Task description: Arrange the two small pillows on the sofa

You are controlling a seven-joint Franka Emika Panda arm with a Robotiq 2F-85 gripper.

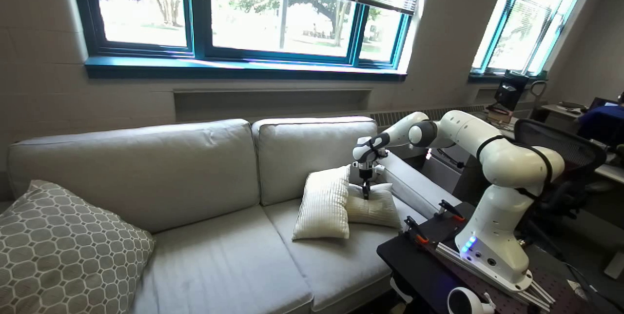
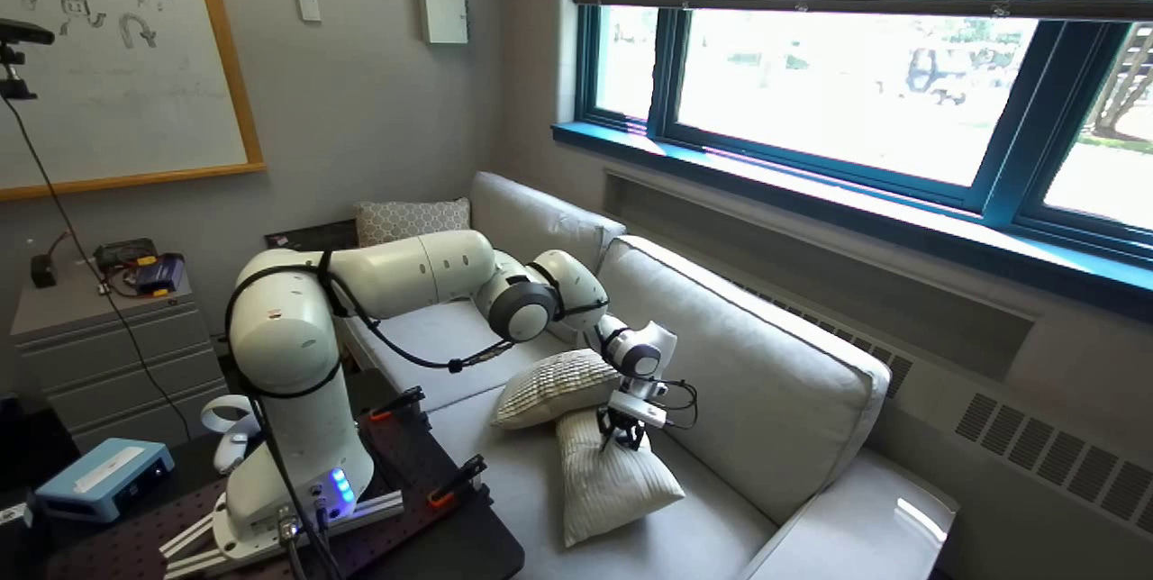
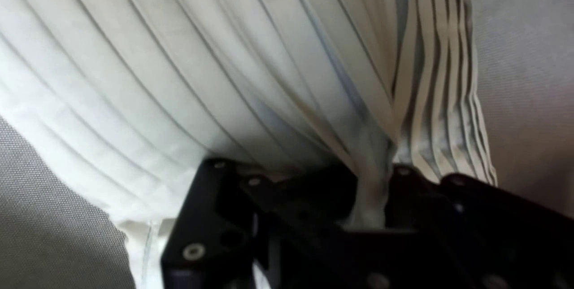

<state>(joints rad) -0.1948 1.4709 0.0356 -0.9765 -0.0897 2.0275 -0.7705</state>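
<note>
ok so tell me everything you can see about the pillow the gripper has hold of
The off-white pillow looks soft and squarish, its fabric pleated in narrow ridges. It lies on the sofa near an armrest, the other pillow seemingly leaning against it. The gripper pinches a fold of its fabric.

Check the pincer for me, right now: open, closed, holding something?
Pincer: closed, holding the small off-white pillow nearer the sofa arm by a pinched fold of its cover.
</note>
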